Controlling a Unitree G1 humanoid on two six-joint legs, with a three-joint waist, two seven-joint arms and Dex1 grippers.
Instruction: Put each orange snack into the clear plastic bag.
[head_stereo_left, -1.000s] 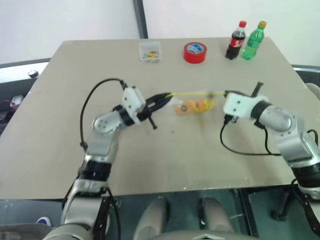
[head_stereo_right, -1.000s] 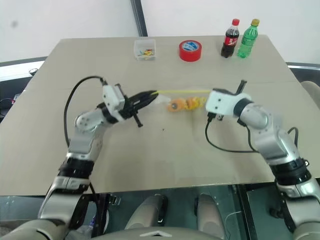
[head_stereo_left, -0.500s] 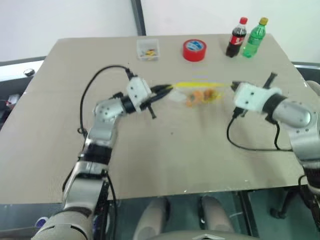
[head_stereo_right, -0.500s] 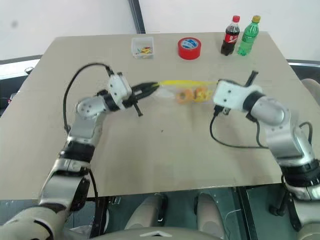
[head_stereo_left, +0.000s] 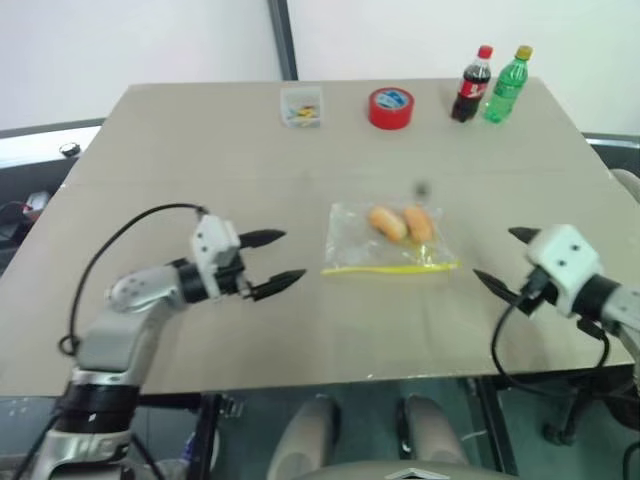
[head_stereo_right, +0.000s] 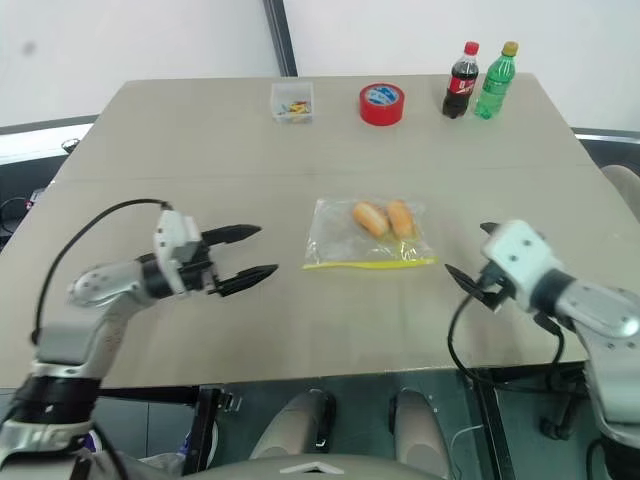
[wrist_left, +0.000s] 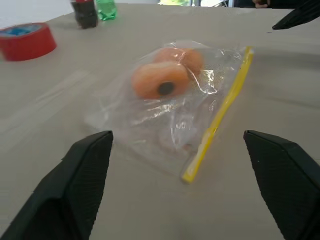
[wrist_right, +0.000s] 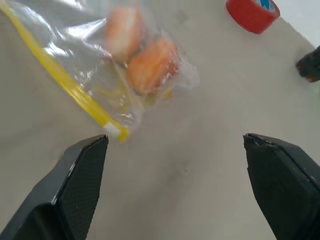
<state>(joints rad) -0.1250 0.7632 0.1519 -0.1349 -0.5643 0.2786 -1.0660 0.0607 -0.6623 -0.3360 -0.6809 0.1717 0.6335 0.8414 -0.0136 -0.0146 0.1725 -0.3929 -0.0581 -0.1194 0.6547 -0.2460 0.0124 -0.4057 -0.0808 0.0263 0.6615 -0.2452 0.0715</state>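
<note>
Table (head_stereo_left: 200, 150); bag (head_stereo_left: 385, 240) btwn left hand (head_stereo_left: 272, 261), right hand (head_stereo_left: 500, 262)

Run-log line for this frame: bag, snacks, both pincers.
clear plastic bag: flat on table, unheld | orange snacks: both inside bag, side by side | left pincer: open, clear of bag | right pincer: open, clear of bag
</note>
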